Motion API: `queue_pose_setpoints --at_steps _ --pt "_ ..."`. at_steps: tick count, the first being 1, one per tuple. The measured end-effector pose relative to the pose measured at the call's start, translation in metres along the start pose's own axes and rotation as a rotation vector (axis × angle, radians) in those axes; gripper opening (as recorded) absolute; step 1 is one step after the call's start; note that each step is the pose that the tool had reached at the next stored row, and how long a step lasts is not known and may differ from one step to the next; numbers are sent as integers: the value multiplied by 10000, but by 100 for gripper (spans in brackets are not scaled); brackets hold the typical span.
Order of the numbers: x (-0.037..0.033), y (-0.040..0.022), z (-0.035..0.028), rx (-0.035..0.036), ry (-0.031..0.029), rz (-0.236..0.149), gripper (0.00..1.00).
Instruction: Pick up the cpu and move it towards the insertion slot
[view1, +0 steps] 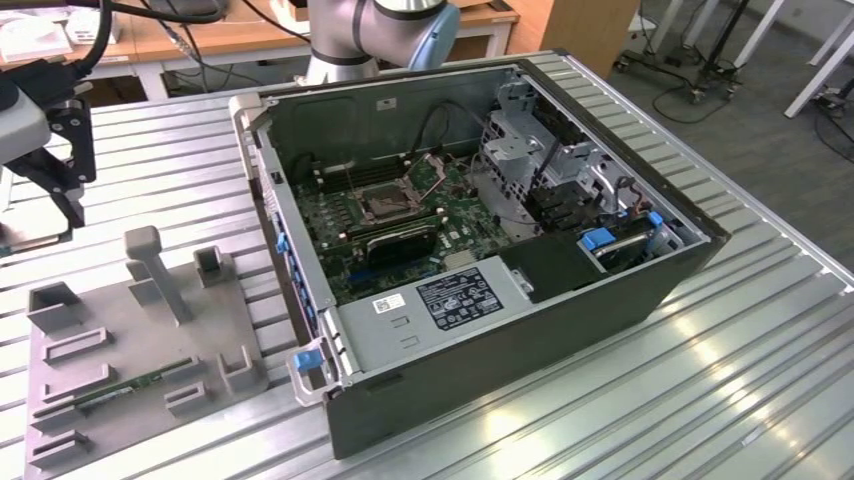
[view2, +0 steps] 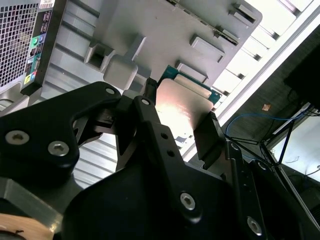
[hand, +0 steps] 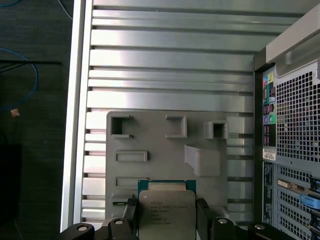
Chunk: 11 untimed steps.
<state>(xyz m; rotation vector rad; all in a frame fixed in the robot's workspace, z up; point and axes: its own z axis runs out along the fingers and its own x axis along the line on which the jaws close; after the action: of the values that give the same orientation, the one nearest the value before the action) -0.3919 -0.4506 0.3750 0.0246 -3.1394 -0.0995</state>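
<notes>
Jaws clamped on cpu (hand: 166, 215), lid print unreadable, over grey fixture plate (hand: 160, 155).

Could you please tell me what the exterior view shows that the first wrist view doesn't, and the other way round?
Exterior view: the inside of the open dark computer case, with the square, silver-framed insertion slot on the green motherboard. First wrist view: the flat, square, silver-topped cpu, clamped by the black gripper. Both: the grey plastic fixture plate, the slatted aluminium table and the case.
</notes>
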Motion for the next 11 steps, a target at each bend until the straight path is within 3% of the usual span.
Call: queue_pose_setpoints --at_steps 11 --pt "-63 -1 -1 0 1 0 54"
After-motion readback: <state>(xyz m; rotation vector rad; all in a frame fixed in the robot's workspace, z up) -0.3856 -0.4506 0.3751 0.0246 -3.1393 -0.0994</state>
